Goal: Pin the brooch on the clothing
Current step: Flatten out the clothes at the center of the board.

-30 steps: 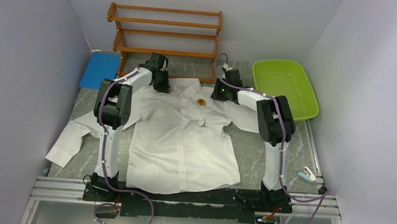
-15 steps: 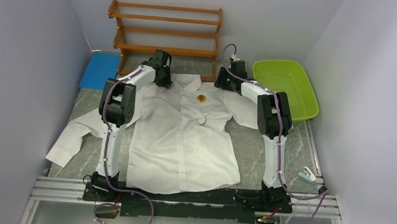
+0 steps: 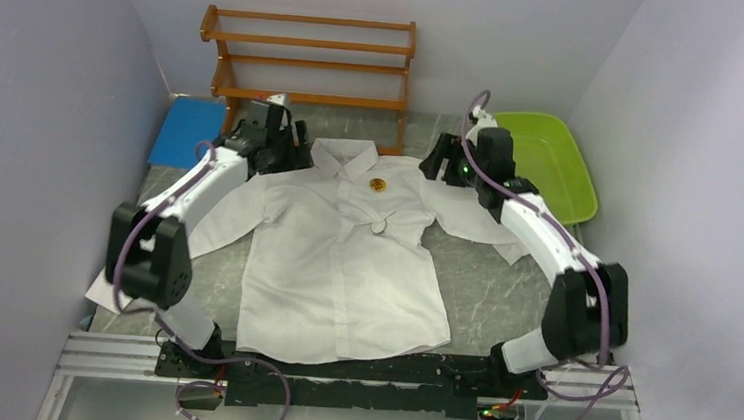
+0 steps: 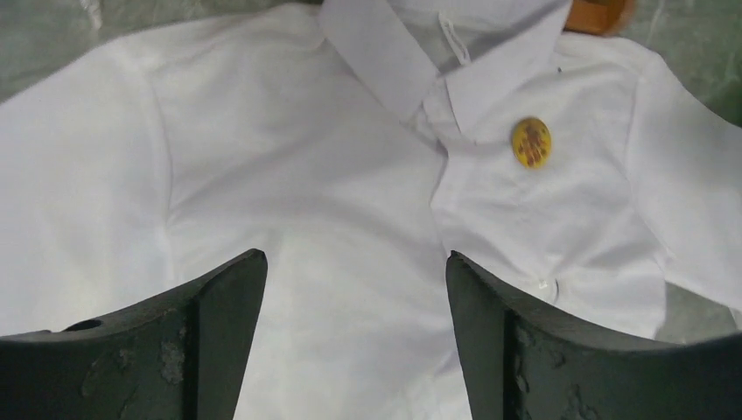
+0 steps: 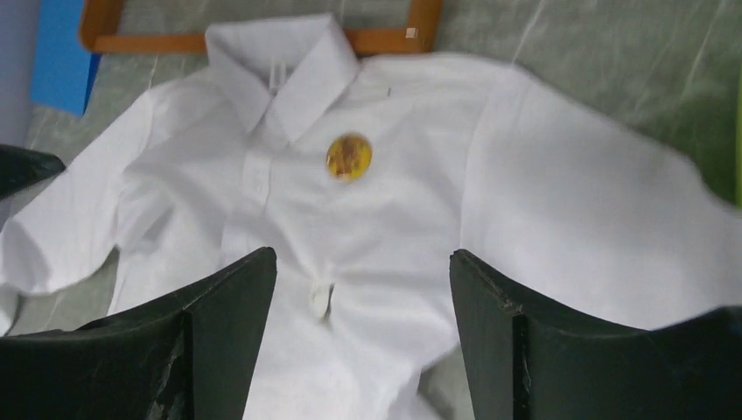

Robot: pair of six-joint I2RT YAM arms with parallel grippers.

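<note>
The clothing (image 3: 344, 258) is a white long-sleeved shirt lying flat on the table, collar toward the back. The brooch (image 3: 378, 184), a round yellow disc, sits on its chest just right of the collar, and shows in the left wrist view (image 4: 532, 142) and the right wrist view (image 5: 348, 156). My left gripper (image 3: 297, 154) hovers by the shirt's left shoulder. It is open (image 4: 354, 255) with only cloth (image 4: 306, 175) below. My right gripper (image 3: 439, 162) hovers by the right shoulder, also open (image 5: 363, 254), with nothing between its fingers and the shirt (image 5: 542, 175) beneath.
A wooden rack (image 3: 310, 60) stands against the back wall behind the collar. A green tub (image 3: 542, 163) sits at the back right and a blue pad (image 3: 186, 130) at the back left. A small white and blue object (image 3: 576, 330) lies by the right rail.
Both grippers have opened and come off the shirt's shoulders. Both arms have swung outward, elbows wide. The shirt's shoulders now lie spread flat.
</note>
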